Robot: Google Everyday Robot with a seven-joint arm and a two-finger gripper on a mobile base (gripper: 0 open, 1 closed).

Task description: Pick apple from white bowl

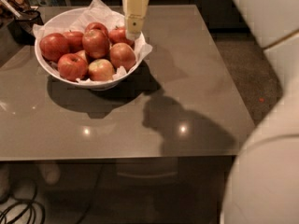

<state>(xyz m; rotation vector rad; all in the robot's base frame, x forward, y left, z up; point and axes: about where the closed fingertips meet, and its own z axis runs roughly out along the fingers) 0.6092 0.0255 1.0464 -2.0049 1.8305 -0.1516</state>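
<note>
The white bowl (108,83), lined with crumpled white paper, stands on the far left part of the grey table (187,78). Several apples fill it. A large deep red apple (96,42) lies on top in the middle of the pile. Others sit around it, and a yellow-green one (101,69) is at the front. My cream gripper (133,33) hangs down from the top edge, just above the bowl's far right rim, over the apple at the back right (119,34). It holds nothing that I can see.
My white arm (268,171) fills the right side of the view. Dark clutter (21,13) sits at the table's far left corner. Cables (18,211) lie on the floor under the table's front edge. Speckled floor (252,73) lies to the right.
</note>
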